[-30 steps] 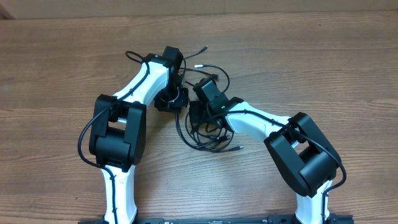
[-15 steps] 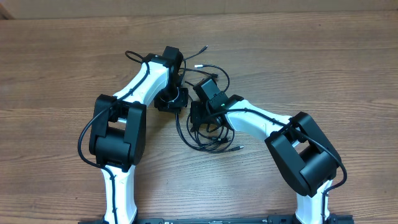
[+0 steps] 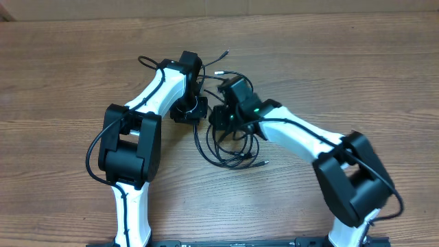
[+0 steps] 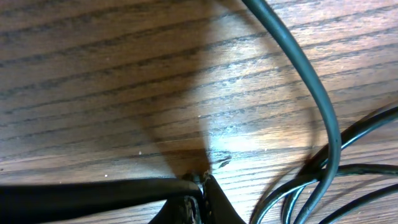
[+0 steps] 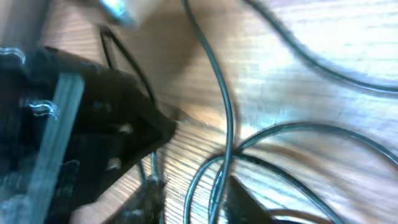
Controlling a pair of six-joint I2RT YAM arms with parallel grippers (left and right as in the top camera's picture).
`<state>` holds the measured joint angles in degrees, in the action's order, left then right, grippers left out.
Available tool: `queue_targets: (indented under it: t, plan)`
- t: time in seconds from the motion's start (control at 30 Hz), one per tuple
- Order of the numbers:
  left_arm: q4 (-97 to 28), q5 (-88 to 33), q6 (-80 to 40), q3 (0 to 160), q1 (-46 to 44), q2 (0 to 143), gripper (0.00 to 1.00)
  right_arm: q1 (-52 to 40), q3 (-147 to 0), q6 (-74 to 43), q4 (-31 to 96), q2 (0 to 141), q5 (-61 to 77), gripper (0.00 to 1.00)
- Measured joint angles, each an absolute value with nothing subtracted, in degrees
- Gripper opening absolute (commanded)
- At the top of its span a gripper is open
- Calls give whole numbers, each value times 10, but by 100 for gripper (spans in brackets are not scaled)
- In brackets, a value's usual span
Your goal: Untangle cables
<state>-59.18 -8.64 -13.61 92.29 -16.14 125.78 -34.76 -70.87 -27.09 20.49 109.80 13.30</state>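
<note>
I see left gripper (image 4: 204, 182) jaws closed; right gripper (image 5: 205, 155) jaws parted around tangled, thin black flexible cables (image 5: 228, 106).

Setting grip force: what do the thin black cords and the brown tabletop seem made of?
Thin black cords: likely rubber or soft plastic sheathing, smooth and slightly glossy; a pale highlight runs along the curve, and they lie in loose loops. Brown tabletop: wood or wood-look laminate, satin; dark grain lines with soft glare. Which one is unclear.
</note>
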Motion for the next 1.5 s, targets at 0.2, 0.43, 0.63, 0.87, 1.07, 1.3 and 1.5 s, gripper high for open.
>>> queue_targets:
  t: [0.2, 0.43, 0.63, 0.87, 1.07, 1.3, 1.5]
  plan:
    - [-586, -83, -136, 923, -161, 1257, 9, -322, -708, -255, 218, 1088, 126, 59]
    - [-574, -79, -136, 923, -161, 1257, 13, -316, -708, -254, 258, 1088, 91, 57]
    - [-573, -79, -136, 923, -161, 1256, 13, -316, -708, -253, 271, 1090, 66, 47]
    - [-573, -79, -136, 923, -161, 1256, 14, -316, -708, -254, 307, 1117, 59, 47]
    - [-573, -79, -136, 923, -161, 1256, 15, -316, -708, -253, 311, 1121, 58, 38]
    - [-571, -78, -136, 923, -161, 1256, 34, -316, -708, -252, 329, 1121, 77, 4]
    - [-580, -51, -140, 925, -160, 1253, 78, -316, -708, -253, 335, 1121, 102, 4]
